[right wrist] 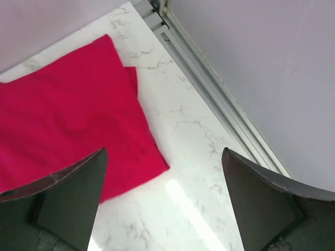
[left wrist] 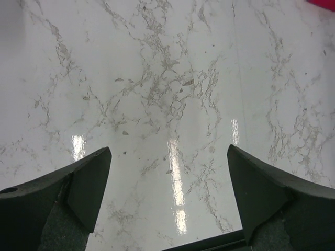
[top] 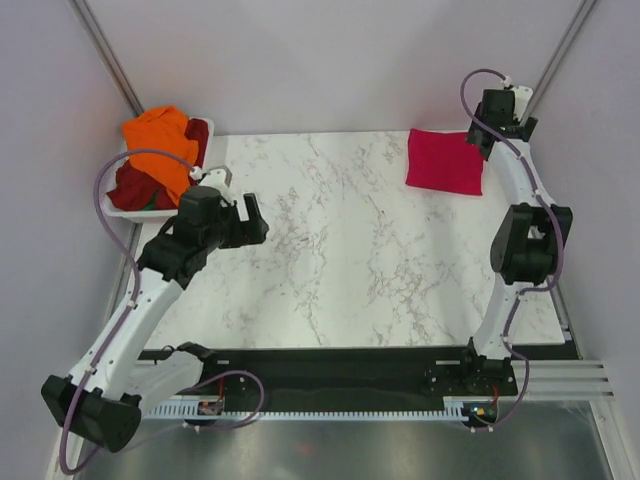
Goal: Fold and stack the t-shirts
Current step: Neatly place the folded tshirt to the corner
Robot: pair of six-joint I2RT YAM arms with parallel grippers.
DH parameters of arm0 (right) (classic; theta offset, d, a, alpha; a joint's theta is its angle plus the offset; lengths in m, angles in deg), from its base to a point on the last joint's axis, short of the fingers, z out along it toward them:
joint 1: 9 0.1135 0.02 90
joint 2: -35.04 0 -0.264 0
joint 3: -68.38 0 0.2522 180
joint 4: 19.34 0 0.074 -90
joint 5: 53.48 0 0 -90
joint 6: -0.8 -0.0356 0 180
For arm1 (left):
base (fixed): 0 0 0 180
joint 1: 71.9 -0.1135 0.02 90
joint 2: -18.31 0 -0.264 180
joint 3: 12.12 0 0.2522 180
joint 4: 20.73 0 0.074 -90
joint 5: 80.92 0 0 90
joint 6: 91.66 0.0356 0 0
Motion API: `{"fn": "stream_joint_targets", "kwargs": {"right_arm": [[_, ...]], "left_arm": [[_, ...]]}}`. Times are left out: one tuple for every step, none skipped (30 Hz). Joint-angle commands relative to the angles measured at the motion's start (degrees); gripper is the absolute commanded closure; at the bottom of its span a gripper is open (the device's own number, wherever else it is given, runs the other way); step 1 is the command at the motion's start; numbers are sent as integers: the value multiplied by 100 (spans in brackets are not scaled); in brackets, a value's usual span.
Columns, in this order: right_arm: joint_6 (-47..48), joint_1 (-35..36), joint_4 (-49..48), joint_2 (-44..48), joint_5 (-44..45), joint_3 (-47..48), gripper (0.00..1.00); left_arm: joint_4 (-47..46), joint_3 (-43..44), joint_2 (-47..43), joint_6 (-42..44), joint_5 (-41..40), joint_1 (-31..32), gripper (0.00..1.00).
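Crimson shirt point(top: 445, 160) lies folded into a flat square at the far right corner of the counter point(top: 340, 260), so one of the three looks done. The orange shirt point(top: 160, 135) sits crumpled on top of the maroon shirt point(top: 135, 185) in the basket point(top: 125, 212) at the far left corner. Neither is folded, and nothing is stacked on the crimson one yet. The right gripper point(right wrist: 165, 157) hangs over the crimson shirt's edge, its jaws spread wide with nothing between them. The left gripper point(left wrist: 167, 157) is likewise wide open and empty, over bare counter just beside the basket. By my reading, two folds and all the stacking remain, and the orange shirt, lying uppermost, is the likely next pick.
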Motion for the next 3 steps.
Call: {"fn": "stream_joint_targets", "kwargs": {"right_arm": [[-52,336,-693,1333,-138,-914,2],[-96,450,-887,1597,-252,-1648,2],[-122,477,-1141,2200,-723,-2108,2]], "left_arm": [[-444,-108,-387,308,100,-12,0],[-505,-160,-483,282,100,-12,0],[-567,-204,-667,212,100,-12,0]]}}
